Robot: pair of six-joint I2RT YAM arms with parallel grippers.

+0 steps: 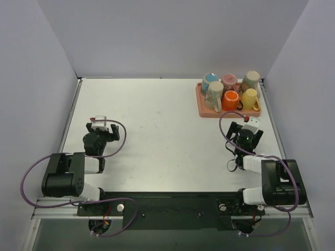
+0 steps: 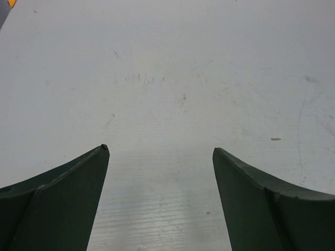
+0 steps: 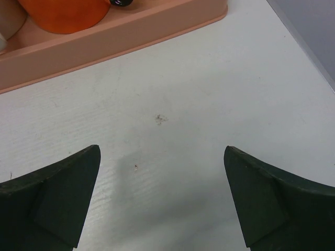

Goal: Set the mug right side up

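Up at the far right of the overhead view, a salmon-pink rectangular plastic tray (image 1: 201,99) holds six mugs in two rows. Back row: a pale blue mug (image 1: 210,79), a pink mug (image 1: 229,80) and a tan mug (image 1: 252,78). Front row: a cream mug (image 1: 214,96), an orange ceramic mug (image 1: 230,100) and a yellow mug (image 1: 250,98). The orange ceramic mug shows a flat, solid-coloured top, so it looks to be the inverted one, though I can't be certain at this size. The right gripper (image 1: 246,128) sits just short of the tray's near edge, with that mug straight ahead of it and a touch left. The left gripper (image 1: 102,127) is well apart, across the white table (image 1: 157,120).

Over to the left wrist: the left gripper (image 2: 160,149) is spread wide, with only bare scuffed tabletop (image 2: 167,78) between its dark fingers (image 2: 68,198).

Now the right wrist: the right gripper (image 3: 161,148) has its jaws spread wide too, gripping nothing and touching nothing. The tray's (image 3: 131,31) wall runs across the top, and the orange ceramic mug (image 3: 65,13) stands inside it beyond the left finger (image 3: 52,198), with a sliver of the cream mug (image 3: 8,21) beside it.
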